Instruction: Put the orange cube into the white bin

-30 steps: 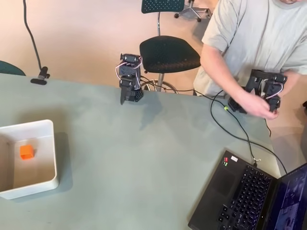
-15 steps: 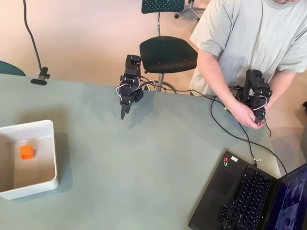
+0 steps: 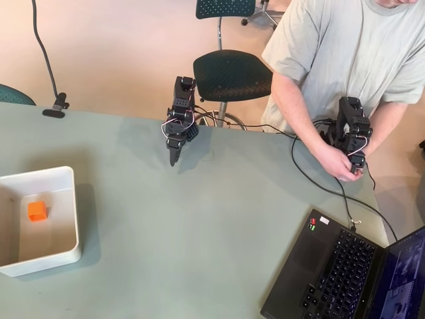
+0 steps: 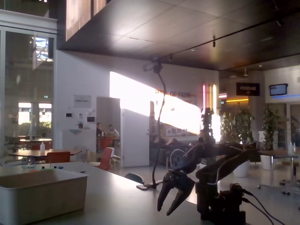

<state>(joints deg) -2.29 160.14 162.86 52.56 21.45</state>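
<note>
An orange cube (image 3: 36,211) sits inside a white bin (image 3: 72,219) at the left edge of a grey-green counter (image 3: 199,226), seen from overhead. The cube rests on the bin's floor, nearer its far wall than its near one, apart from every wall. The robot's black hand (image 3: 174,158) points down over the far side of the counter, well to the right of the bin and well apart from the cube, holding nothing.

The fixed view, taken low from the counter's level, shows what the overhead one cannot: the hand (image 4: 169,200) hangs above the surface with its two fingers (image 4: 162,194) parted, empty air between them (from above they merge into one dark point). From this low angle the bin (image 4: 44,199) presents only its outer wall and rim at the left, so its contents are hidden. A lit hall with chairs and plants lies behind.

The overhead view alone takes in the cube, an open laptop (image 3: 345,272) at the counter's lower right corner, a black cable (image 3: 319,183) trailing across the surface, and a dark office chair (image 3: 232,73) behind the arm. A person in a pale shirt (image 3: 345,53) stands at the upper right.
</note>
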